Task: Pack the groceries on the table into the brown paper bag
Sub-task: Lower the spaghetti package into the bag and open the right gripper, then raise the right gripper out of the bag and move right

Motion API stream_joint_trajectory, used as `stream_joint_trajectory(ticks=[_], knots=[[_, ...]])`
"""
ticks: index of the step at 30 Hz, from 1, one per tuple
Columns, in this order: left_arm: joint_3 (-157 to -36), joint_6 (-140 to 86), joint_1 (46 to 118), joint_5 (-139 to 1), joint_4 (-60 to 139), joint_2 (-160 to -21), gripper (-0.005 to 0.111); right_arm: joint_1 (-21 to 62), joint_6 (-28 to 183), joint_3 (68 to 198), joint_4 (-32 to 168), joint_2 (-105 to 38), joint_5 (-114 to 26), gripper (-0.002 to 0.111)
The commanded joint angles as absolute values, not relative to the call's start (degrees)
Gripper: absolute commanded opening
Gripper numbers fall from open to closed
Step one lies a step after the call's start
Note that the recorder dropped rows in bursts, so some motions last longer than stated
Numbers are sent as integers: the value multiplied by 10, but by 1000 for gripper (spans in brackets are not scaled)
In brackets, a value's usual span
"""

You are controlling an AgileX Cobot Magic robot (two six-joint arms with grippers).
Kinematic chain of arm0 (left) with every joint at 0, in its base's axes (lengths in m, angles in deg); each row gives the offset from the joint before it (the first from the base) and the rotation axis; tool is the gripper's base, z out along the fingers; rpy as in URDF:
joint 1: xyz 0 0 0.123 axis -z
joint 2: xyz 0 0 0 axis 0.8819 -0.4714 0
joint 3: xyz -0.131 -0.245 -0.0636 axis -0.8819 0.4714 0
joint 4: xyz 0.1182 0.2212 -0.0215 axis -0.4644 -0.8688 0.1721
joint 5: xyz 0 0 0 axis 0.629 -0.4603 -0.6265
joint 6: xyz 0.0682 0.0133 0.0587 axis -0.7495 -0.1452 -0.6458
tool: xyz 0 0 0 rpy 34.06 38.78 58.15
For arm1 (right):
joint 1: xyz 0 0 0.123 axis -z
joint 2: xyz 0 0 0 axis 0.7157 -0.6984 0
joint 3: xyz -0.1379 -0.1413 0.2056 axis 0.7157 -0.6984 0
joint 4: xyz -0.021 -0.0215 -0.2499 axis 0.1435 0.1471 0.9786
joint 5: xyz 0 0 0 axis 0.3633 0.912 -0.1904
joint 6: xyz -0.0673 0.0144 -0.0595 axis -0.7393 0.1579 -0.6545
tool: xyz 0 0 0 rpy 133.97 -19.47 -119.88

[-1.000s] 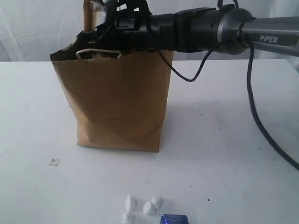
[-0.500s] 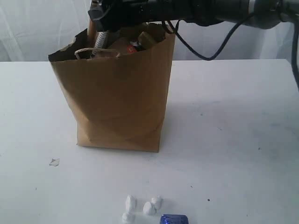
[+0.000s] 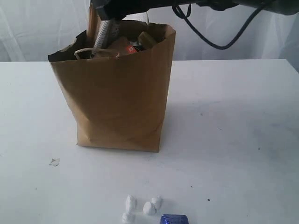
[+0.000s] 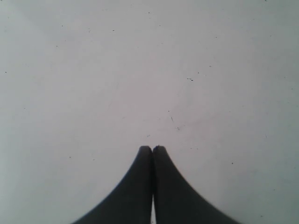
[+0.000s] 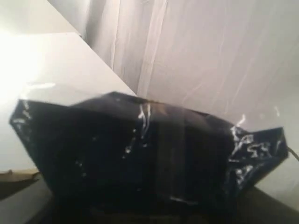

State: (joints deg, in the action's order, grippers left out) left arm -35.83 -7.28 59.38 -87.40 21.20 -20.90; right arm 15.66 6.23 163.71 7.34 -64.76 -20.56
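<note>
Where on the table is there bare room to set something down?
In the exterior view, the widest bare patch of the table lies right of the brown paper bag. Left of the bag is bare too, down to a small scrap. Crowded: the bottom edge, with white lumps and a blue object.

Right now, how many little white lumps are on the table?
4, bunched on the table in front of the brown paper bag: left lump, right lump, middle lump, nearest lump. None looks hidden.
</note>
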Motion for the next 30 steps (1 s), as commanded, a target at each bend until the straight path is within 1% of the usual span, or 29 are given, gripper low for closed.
stream_joint_trajectory(ticks=[1,12,14,16,19,22,25,30], knots=[[-356,-71,599,-876,213,-207,0,155,115,1637,72,-624,-204,58],[-356,-71,599,-876,213,-207,0,155,128,1637,75,-606,-175,58],[-356,-71,599,-876,213,-207,0,155,144,1637,104,-612,-150,58],[-356,-71,599,-876,213,-207,0,155,159,1637,174,-619,-115,58],[-356,-71,599,-876,213,-207,0,155,226,1637,248,-623,-80,58],[-356,-71,599,-876,213,-207,0,155,298,1637,271,-619,-61,58],[-356,-71,599,-876,213,-207,0,155,310,1637,296,-613,-28,58],[-356,-71,599,-876,213,-207,0,155,327,1637,293,-611,-26,58]])
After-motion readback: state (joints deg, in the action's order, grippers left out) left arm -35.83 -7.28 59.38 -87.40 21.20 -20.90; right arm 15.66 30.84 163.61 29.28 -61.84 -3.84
